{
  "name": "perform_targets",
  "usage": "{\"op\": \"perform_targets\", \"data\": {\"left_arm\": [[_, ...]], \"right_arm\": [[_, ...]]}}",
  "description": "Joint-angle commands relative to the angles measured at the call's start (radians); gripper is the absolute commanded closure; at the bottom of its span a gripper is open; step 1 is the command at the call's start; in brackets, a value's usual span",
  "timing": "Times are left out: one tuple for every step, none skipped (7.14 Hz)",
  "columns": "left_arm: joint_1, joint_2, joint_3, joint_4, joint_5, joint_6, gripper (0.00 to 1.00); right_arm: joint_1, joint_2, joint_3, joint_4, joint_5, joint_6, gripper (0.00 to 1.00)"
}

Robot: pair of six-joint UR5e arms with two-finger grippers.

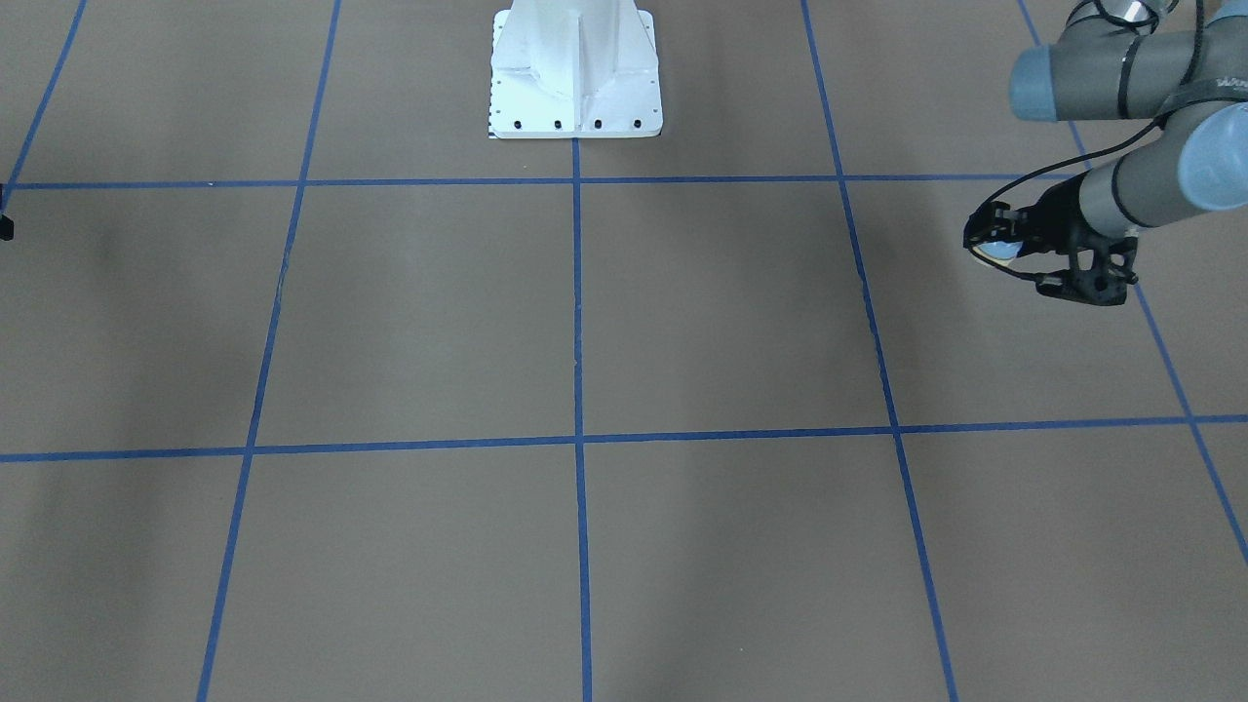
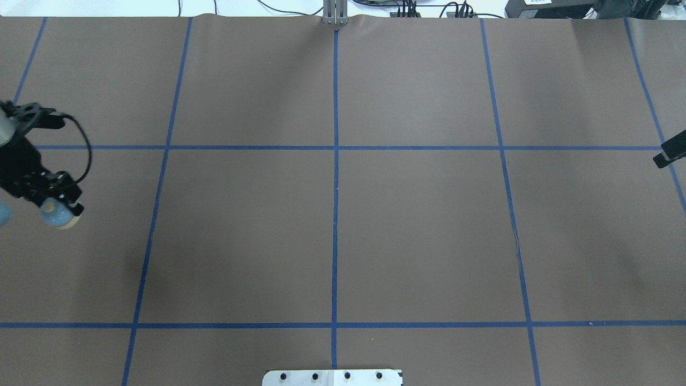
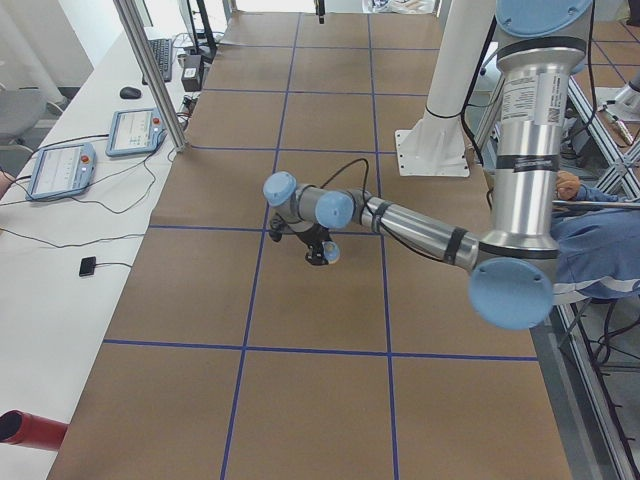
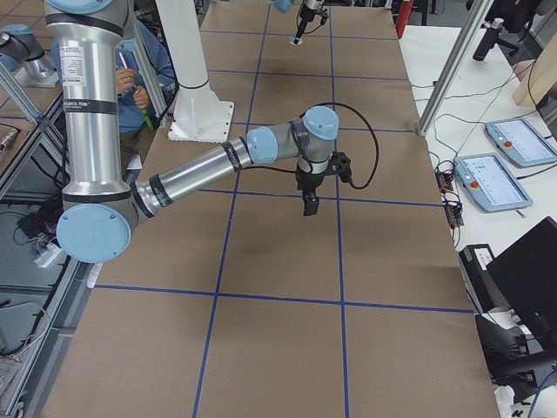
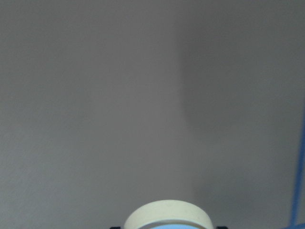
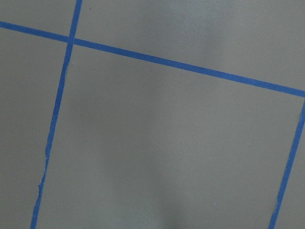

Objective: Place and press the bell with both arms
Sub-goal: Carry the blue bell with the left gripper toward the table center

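Note:
My left gripper (image 2: 53, 206) is shut on the bell (image 2: 59, 214), a small light-blue dome with a cream base, at the table's far left edge. It holds the bell tilted, just above the brown table. The front-facing view shows the same gripper (image 1: 1004, 239) and bell (image 1: 996, 251) at the right. In the left wrist view the bell's cream base (image 5: 167, 215) and a bit of its light-blue dome show at the bottom edge. Of my right gripper (image 2: 669, 151) only a black tip shows at the right edge, far from the bell; I cannot tell whether it is open or shut.
The brown table (image 2: 418, 230) is marked by a blue tape grid. The white pedestal base (image 1: 575, 78) stands at the robot's side. A person (image 3: 600, 240) sits beside the table. Control tablets (image 3: 60, 170) and a metal post (image 3: 150, 70) stand on the side bench.

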Motion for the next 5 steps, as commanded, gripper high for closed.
{"op": "perform_targets", "data": {"left_arm": [[0.123,-0.327,0.069,0.230,0.068,-0.130,1.00],[0.180,-0.430,0.135,0.237,0.092,-0.221,1.00],[0.218,-0.543,0.236,0.206,0.090,-0.326,1.00],[0.251,-0.640,0.358,0.141,0.090,-0.386,1.00],[0.286,-0.703,0.499,-0.012,0.090,-0.481,1.00]], "right_arm": [[-0.008,0.039,-0.010,0.001,-0.013,0.007,0.00],[-0.008,0.052,-0.014,0.001,-0.013,0.007,0.00],[-0.008,0.054,-0.016,-0.001,-0.016,0.007,0.00],[-0.010,0.054,-0.017,0.001,-0.016,0.007,0.00],[-0.010,0.056,-0.017,0.001,-0.016,0.007,0.00]]}}
